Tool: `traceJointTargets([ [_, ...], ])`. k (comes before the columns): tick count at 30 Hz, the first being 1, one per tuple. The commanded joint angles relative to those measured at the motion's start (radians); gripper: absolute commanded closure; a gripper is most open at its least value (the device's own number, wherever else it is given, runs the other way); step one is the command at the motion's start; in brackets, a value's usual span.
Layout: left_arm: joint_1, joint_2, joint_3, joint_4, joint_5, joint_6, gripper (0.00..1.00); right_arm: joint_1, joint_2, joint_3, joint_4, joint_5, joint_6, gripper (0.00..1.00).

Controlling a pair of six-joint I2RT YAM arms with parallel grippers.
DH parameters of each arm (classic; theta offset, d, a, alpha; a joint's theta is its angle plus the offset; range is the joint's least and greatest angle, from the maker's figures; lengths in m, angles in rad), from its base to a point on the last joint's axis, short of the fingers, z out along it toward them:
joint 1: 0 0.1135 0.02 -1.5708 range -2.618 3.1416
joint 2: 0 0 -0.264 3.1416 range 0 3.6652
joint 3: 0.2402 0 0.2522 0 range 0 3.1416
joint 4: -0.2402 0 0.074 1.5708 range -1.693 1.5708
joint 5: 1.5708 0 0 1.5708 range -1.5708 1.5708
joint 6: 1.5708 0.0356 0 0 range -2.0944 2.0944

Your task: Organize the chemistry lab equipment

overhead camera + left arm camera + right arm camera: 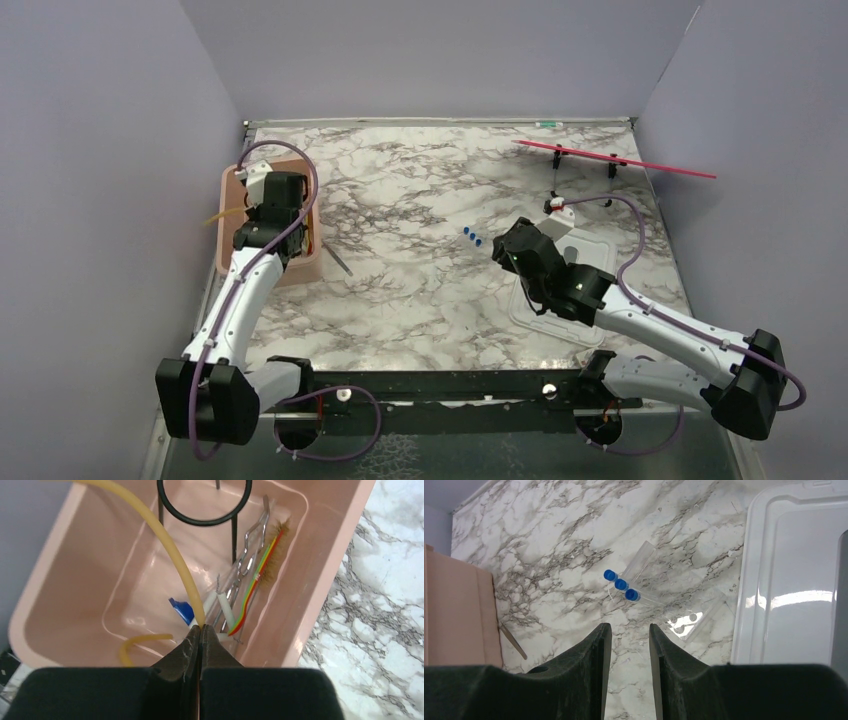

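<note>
My left gripper [200, 629] is shut on the amber rubber tubing [165, 540] and holds it over the pink tub [325, 580]; the tubing arcs up and to the left. In the tub lie the black wire ring [204, 516], metal tongs [248, 545], a rainbow-handled brush [257, 575] and a blue-capped item [182, 611]. My right gripper [630, 627] is open and empty above the marble, just short of three clear blue-capped tubes [624, 585]. In the top view the left gripper [275, 205] is over the tub [228, 180] and the right gripper [500, 250] is next to the tubes [472, 236].
A white lid [789, 580] lies right of the tubes, with a clear plastic piece [696, 620] between them. A thin stick [338, 260] lies beside the tub. A red rod on small stands [610, 158] sits at the back right. Grey walls enclose the table.
</note>
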Motion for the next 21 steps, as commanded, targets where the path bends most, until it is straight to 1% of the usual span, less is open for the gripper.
traceJointTargets([
  [1,0.008,0.002,-0.046,0.035,0.127,-0.096,1.00,-0.003,0.007,-0.002,0.013,0.002,0.013,0.61],
  [6,0.008,0.041,-0.081,0.081,0.259,-0.124,1.00,-0.004,0.007,-0.004,0.014,0.003,0.013,0.61],
  [11,0.025,0.102,-0.061,0.092,0.404,-0.106,1.00,-0.003,0.003,-0.014,0.009,0.006,0.014,0.61],
  [17,0.069,0.098,-0.026,0.091,0.490,-0.085,1.00,-0.003,-0.001,-0.020,0.010,0.010,0.012,0.61],
  [21,0.100,0.094,-0.006,0.093,0.632,-0.076,1.00,-0.004,0.005,-0.020,0.020,0.005,0.008,0.61],
])
